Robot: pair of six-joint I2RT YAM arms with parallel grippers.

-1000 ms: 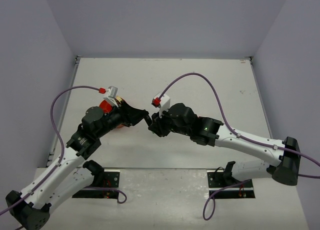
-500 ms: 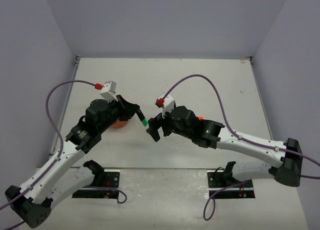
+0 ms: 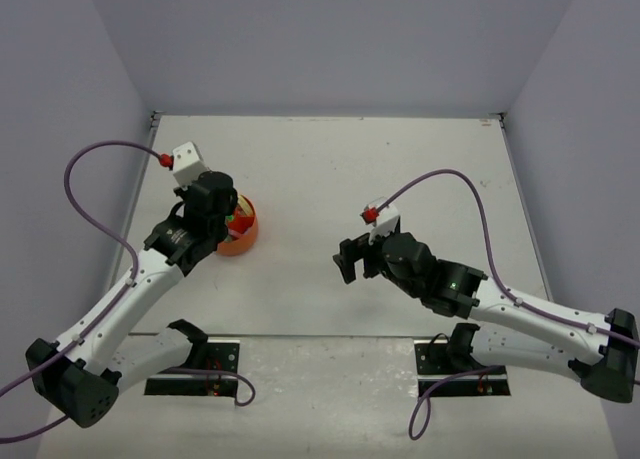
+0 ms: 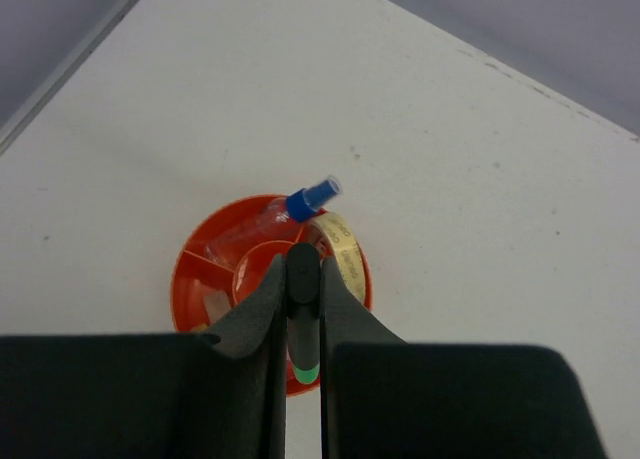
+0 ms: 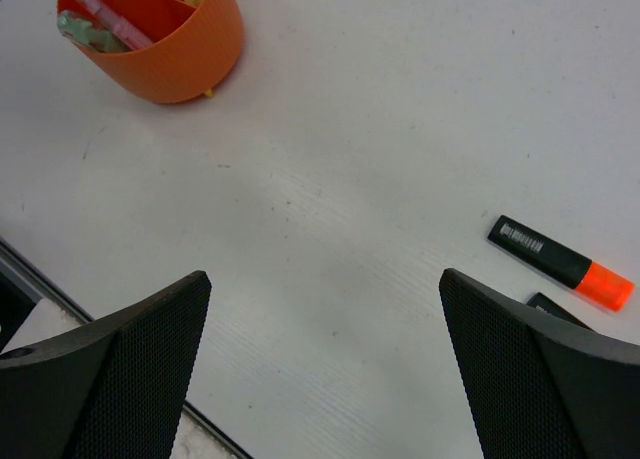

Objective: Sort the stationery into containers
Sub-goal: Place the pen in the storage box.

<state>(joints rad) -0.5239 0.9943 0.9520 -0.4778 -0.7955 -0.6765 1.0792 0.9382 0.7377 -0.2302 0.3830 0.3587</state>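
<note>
My left gripper (image 4: 300, 265) is shut on a black highlighter with a green end (image 4: 303, 324), held upright just above the round orange tub (image 4: 195, 269). In the tub lie a blue-capped bottle (image 4: 311, 197) and a tan band ring (image 4: 347, 249). From above, the left gripper (image 3: 229, 219) hangs over the tub (image 3: 243, 241). My right gripper (image 3: 352, 263) stands open over bare table, nothing between its fingers (image 5: 322, 279). A black highlighter with an orange end (image 5: 560, 262) lies on the table to its right. The right wrist view shows the tub (image 5: 170, 49) holding pink and green bars.
Part of another black item (image 5: 553, 307) shows beside the orange-ended highlighter, partly hidden by my right finger. The table's near edge (image 5: 60, 279) runs along the lower left of the right wrist view. Purple cables loop above both arms.
The grippers met at the table's middle; the left closed on the green-ended highlighter and swung left over the tub. The right gripper opened and drew back to the right.
</note>
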